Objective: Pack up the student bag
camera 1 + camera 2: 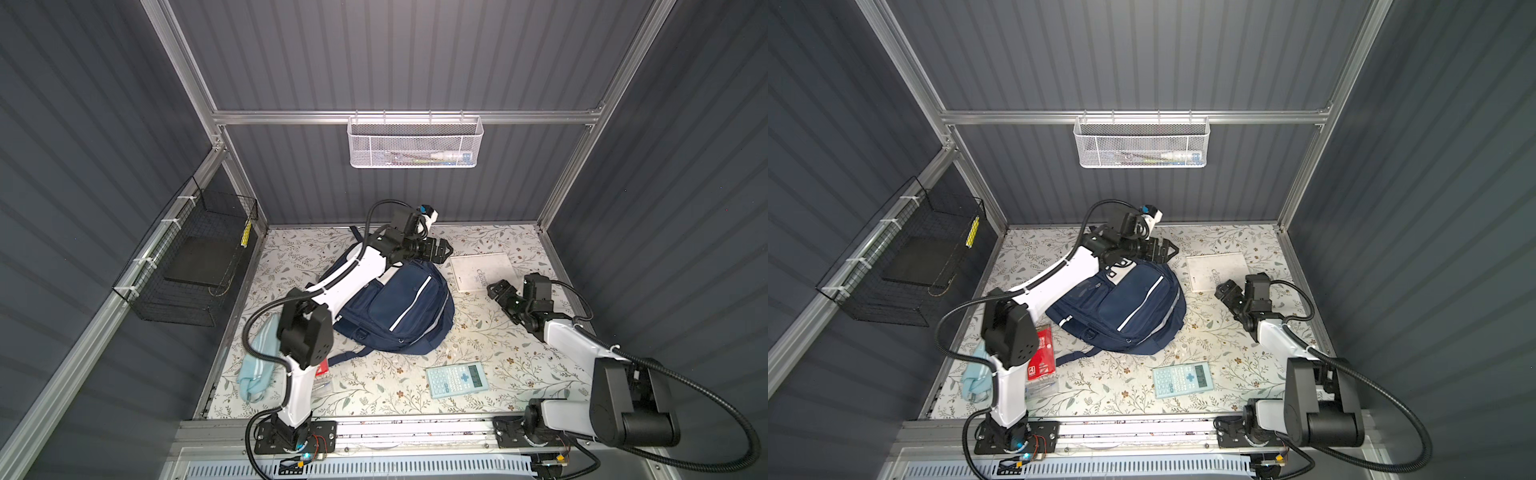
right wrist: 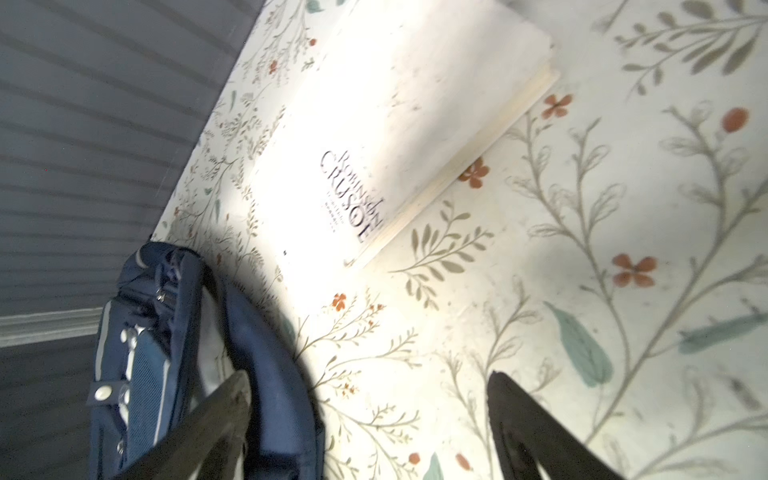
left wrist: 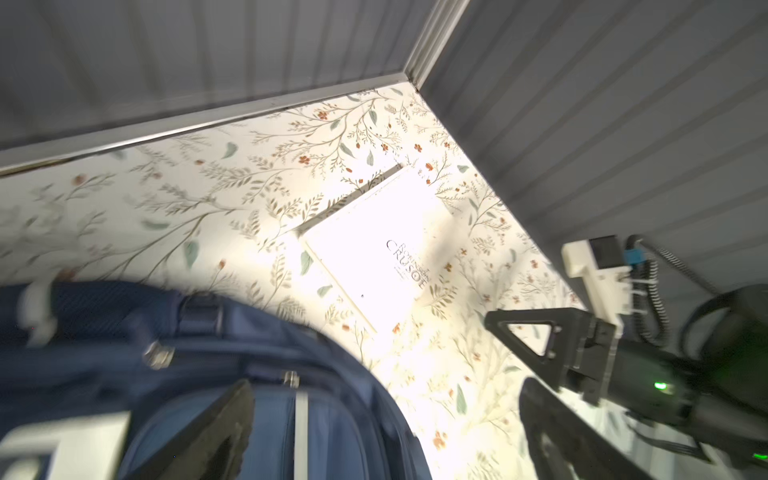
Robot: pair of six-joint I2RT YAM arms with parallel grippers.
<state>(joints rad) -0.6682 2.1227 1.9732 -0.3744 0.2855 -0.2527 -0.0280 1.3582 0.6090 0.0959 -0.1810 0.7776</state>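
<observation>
With both arms' jaws spread and empty, we judge the student bag soft, slack and fairly light, best gripped at a strap or stitched edge.

Both top views looked steeply down from high above the near edge, taking in the whole floral-patterned surface; the left wrist camera hung close over the large navy blue fabric student bag, facing the far right corner; the right wrist camera sat low and close; both wrist views shared the flat white paperback book and the bag.
</observation>
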